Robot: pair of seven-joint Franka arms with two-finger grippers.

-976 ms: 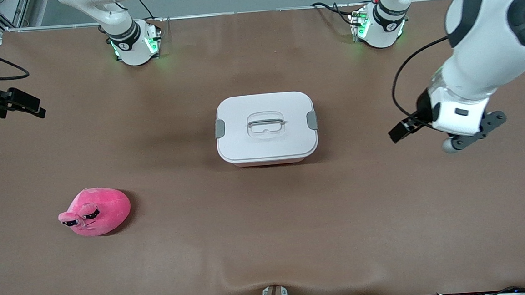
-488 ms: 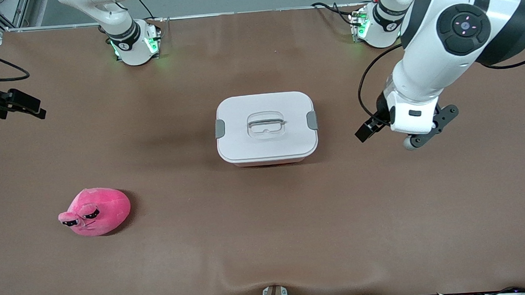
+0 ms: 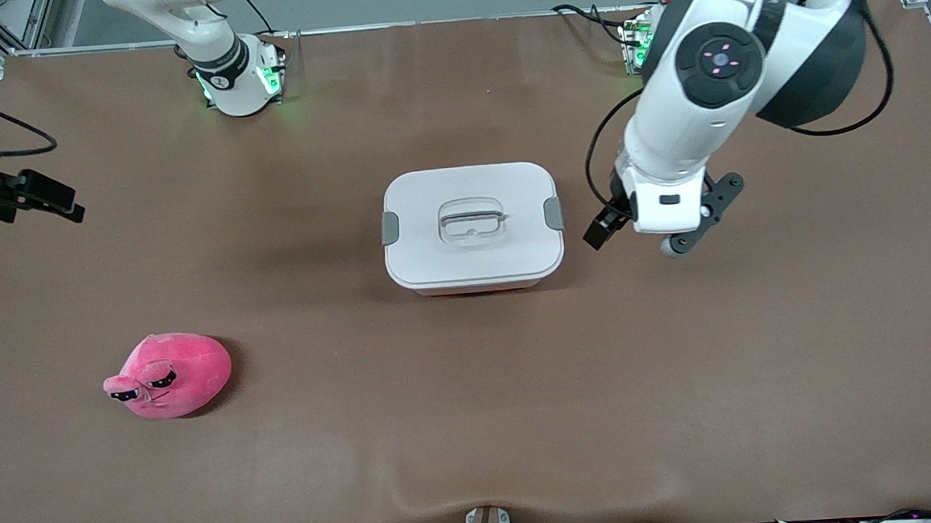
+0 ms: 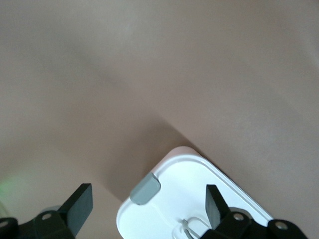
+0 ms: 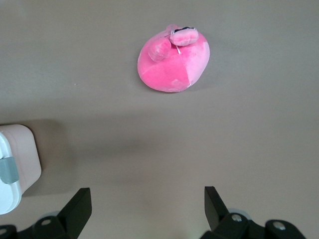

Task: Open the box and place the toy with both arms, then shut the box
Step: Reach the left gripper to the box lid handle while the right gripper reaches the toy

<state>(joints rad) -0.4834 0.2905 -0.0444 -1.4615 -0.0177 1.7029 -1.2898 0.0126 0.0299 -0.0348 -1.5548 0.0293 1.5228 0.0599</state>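
Box [image 3: 472,226] mid-bench [image 3: 475,422], lid on. Toy [image 3: 168,375] nearer camera, toward right arm's end. Left pincer [image 4: 147,206] spread apart, empty, over box's clip [image 4: 145,188]. Right pincer [image 5: 147,206] apart, waiting over bare bench.

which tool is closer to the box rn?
Left. The left tool hangs open just off the box, at the grey clip on the left arm's end. The right tool is open over bare table toward the right arm's end.
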